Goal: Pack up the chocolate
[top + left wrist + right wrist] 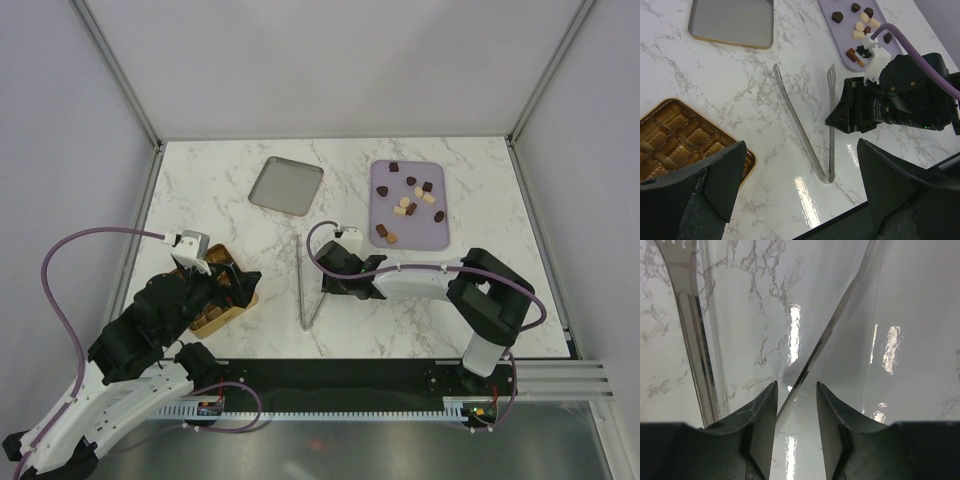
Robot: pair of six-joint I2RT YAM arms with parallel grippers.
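Note:
The chocolate (pixel 410 200), several small dark brown and cream pieces, lies on the lilac tray (pixel 430 232) at the back right. It also shows in the left wrist view (pixel 860 25). The gold box (pixel 215 318) with brown compartments (pixel 685 135) sits at the front left, partly under my left arm. My left gripper (pixel 235 285) hangs high over the right part of the box, wide open and empty (pixel 800 150). My right gripper (pixel 330 285) is low at the metal tongs (pixel 303 285). Its jaws stand narrowly apart (pixel 796 390), with a thin tong arm running between them.
A flat silver lid (pixel 286 185) lies at the back centre, also in the left wrist view (pixel 732 20). The tongs (pixel 800 125) lie in a V between the two grippers; their slotted arm (pixel 692 325) runs left of my right fingers. The table's front edge is close below.

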